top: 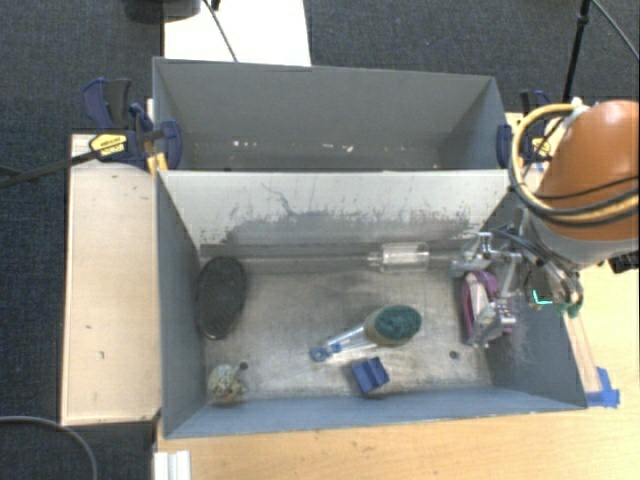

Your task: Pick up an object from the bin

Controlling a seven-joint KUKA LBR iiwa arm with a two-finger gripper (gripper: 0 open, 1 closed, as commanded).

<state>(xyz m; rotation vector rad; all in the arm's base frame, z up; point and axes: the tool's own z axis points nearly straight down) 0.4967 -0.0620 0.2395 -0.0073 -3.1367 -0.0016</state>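
Note:
My gripper (482,298) is low in the bin at its right wall. It stands open, with one metal fingertip (468,265) toward the back and the other toward the front. A purple and white thing (469,310) stands on edge between them on the bin floor. I cannot tell whether the fingers touch it. To its left lies a dish brush (392,325) with a green round head and a blue handle pointing left. A clear plastic tube (403,258) lies along the foot of the back wall.
A small blue block (368,375) lies near the front wall. At the left are a black oval thing (220,295) and a small brownish clump (227,383) in the front left corner. The arm with its orange cover hangs over the right rim.

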